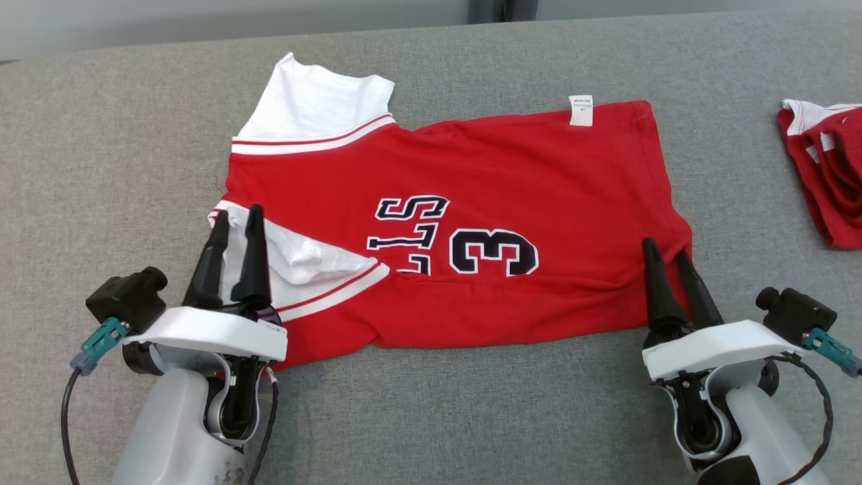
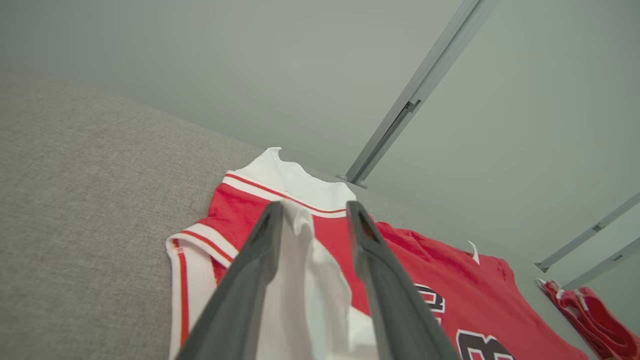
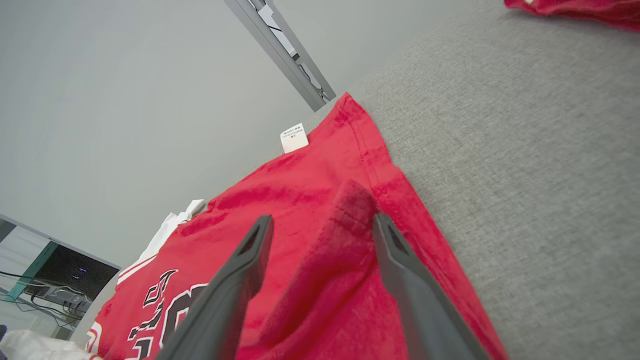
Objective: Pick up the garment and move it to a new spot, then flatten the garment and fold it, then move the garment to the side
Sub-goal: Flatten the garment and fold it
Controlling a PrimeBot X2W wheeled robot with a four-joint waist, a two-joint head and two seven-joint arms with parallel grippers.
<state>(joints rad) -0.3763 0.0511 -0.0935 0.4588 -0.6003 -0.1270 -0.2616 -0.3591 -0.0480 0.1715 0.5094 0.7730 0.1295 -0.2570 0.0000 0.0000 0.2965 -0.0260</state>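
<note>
grey table point(image 1: 471, 417); jersey point(image 1: 505, 175) corners inside spread left gripper point(image 1: 237, 217), spread right gripper point(image 1: 665, 249).

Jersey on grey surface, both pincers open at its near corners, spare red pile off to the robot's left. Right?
No: the spare red pile sits to the robot's right, per the head view. The jersey, grey surface, and the open left pincer and right pincer are as stated.
</note>
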